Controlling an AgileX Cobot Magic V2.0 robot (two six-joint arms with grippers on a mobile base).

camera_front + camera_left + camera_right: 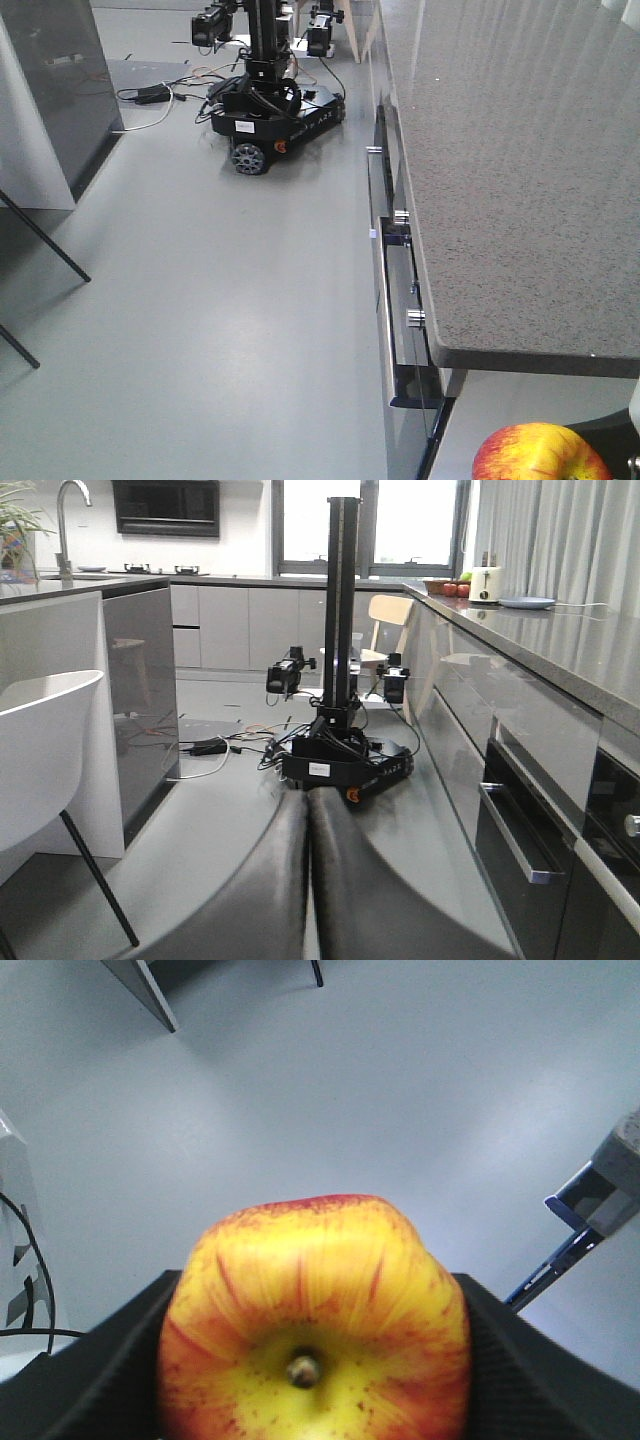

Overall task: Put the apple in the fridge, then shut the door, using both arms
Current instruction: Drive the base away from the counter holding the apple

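While our right gripper clamps the apple above the grey floor and our left gripper sits pressed together, empty, we judge only the pickup done; no fridge shows, so placing and door-closing remain.

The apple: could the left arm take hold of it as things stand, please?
Probably not: the apple sits clamped in the right gripper, while the left gripper is shut, with no apple in its view.
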